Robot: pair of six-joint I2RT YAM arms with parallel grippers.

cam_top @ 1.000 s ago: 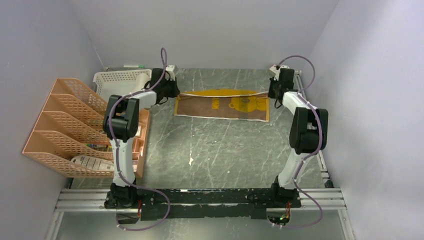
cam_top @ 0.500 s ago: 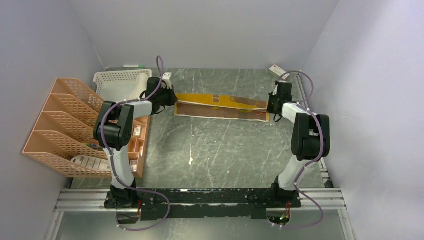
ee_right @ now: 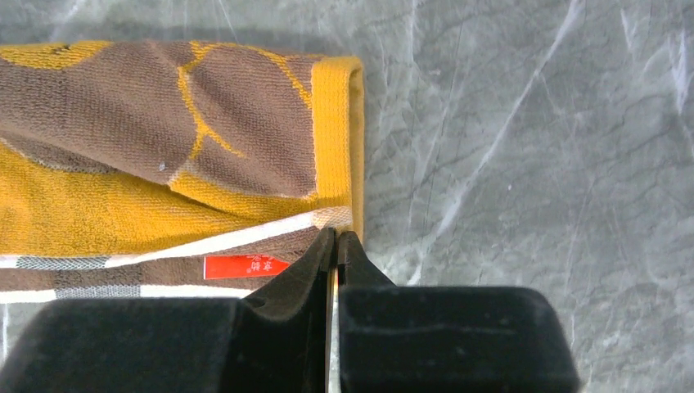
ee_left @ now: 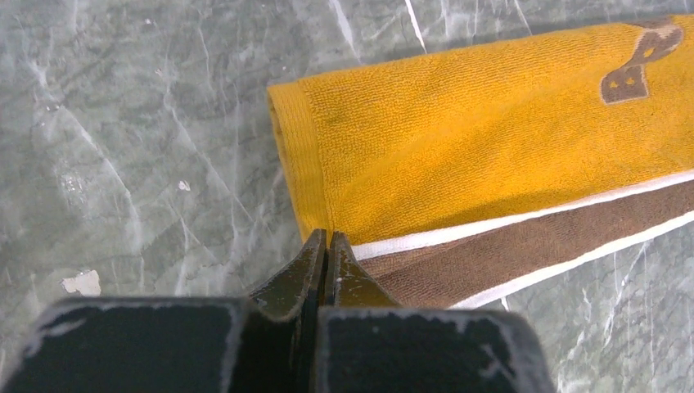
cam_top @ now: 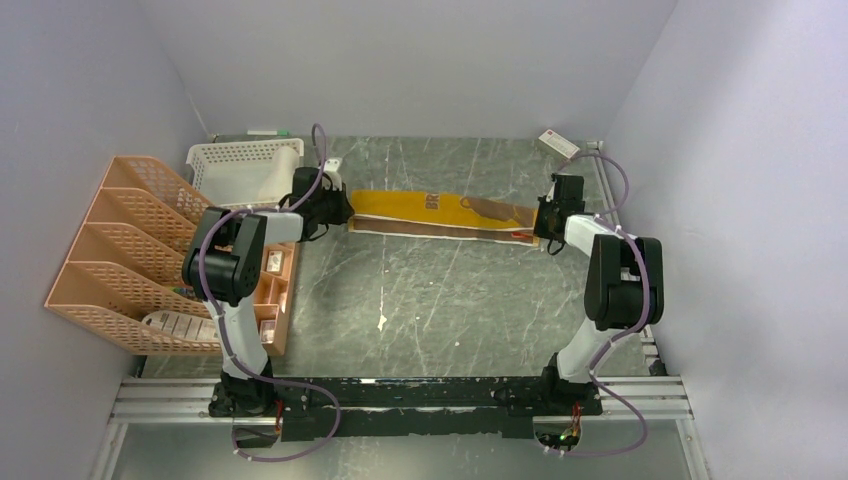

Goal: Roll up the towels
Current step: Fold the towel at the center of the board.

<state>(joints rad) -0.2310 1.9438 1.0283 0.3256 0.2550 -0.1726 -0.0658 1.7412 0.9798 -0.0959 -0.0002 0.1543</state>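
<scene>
The mustard-yellow towel [cam_top: 440, 215] lies across the far half of the grey marbled desk [cam_top: 450, 300] as a long narrow strip, folded lengthwise, and it spans the gap between the two arms. A yellow layer lies on top, and a brown band edged with white shows along the near side. The left tool [cam_top: 347, 211] sits at the towel's left end and the right tool [cam_top: 541, 224] at its right end, both low over the desk. In the left wrist view the left tool [ee_left: 327, 246] has its fingers pressed together, their tips pinching the near left corner of the towel [ee_left: 491, 147], just where the yellow hem meets the white stripe. The rest of the cloth runs away to the right of the tips. In the right wrist view the right tool [ee_right: 335, 241] is likewise pressed together on the near right corner of the towel [ee_right: 123, 164], at the foot of the yellow hem. A brown patch with yellow lines lies folded over on top, and a small red label [ee_right: 245, 266] lies just left of the tips. The cloth stretches off to the left there. A white basket [cam_top: 240, 165] and an orange file rack [cam_top: 120, 250] stand at the left side of the desk, and a small white-and-red box [cam_top: 558, 142] lies at the far right corner, well apart from the towel.
</scene>
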